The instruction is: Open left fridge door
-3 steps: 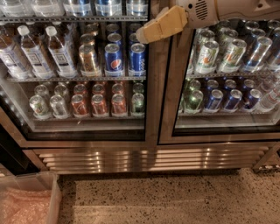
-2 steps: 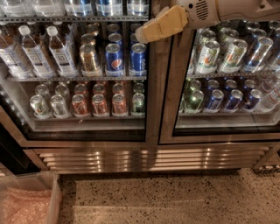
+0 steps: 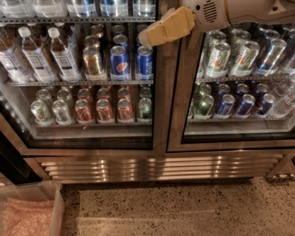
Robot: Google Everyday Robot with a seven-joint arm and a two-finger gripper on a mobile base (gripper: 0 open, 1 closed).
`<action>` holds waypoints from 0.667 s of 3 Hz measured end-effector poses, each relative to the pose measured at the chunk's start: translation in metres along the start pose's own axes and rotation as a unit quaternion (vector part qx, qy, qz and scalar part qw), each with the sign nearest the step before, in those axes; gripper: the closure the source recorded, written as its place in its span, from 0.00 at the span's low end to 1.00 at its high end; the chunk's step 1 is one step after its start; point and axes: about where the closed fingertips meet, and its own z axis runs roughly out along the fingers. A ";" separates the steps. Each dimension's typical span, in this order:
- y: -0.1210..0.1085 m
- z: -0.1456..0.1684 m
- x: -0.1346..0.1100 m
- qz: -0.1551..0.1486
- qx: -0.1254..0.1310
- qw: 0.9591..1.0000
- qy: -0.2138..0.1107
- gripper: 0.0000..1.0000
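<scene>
Left fridge door, tall clear glass pane in a wide brushed stainless-steel frame (image 3: 159,110), sits shut just left of the centre seam (image 3: 168,120) where the two doors meet (clear water bottles (image 3: 41,55) and blue Pepsi cans (image 3: 120,62) behind it). The tan padded gripper (image 3: 148,37) on the white arm (image 3: 249,11) hangs high up, tip just left of that seam. It is open, but we cannot tell if it touches. Risk, as we judge it: no handle shows near the seam, so a pull could slip off smooth steel or catch the twin steel-framed door (image 3: 230,144) right of the seam. Versus the earlier frame: nothing moved, gripper in the same spot, door shut.
</scene>
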 end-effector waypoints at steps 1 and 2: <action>0.000 0.000 0.000 0.000 0.000 1.000 0.000 0.00; 0.002 0.005 -0.001 -0.003 -0.009 1.000 0.000 0.00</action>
